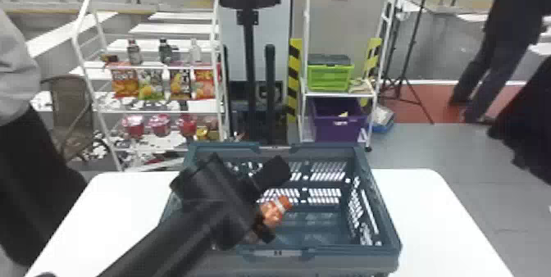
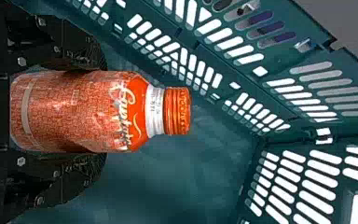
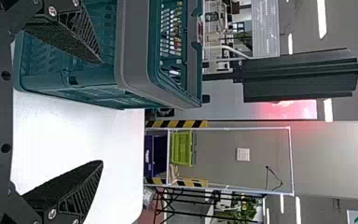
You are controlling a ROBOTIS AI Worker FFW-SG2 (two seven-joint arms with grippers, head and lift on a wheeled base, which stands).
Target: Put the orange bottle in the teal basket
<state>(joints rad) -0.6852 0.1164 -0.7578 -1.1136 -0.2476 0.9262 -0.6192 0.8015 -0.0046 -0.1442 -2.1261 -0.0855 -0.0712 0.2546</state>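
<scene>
Lying between left fingers point(image 1: 265, 233) is the orange bottle point(image 2: 88, 112).

Smooth black left arm point(image 1: 164, 241), blocky black wrist point(image 1: 219, 200); black right tool point(image 3: 102, 112), latticed tapering fingers point(image 3: 80, 191), silver screws point(image 3: 52, 213), round holes point(image 3: 6, 148)

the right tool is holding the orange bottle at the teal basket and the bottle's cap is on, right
Wrong arm: the left wrist view shows the left tool holding the orange bottle, while the right tool stands open with nothing between its fingers. The rest is right: the bottle is at the teal basket and its cap is on.
</scene>
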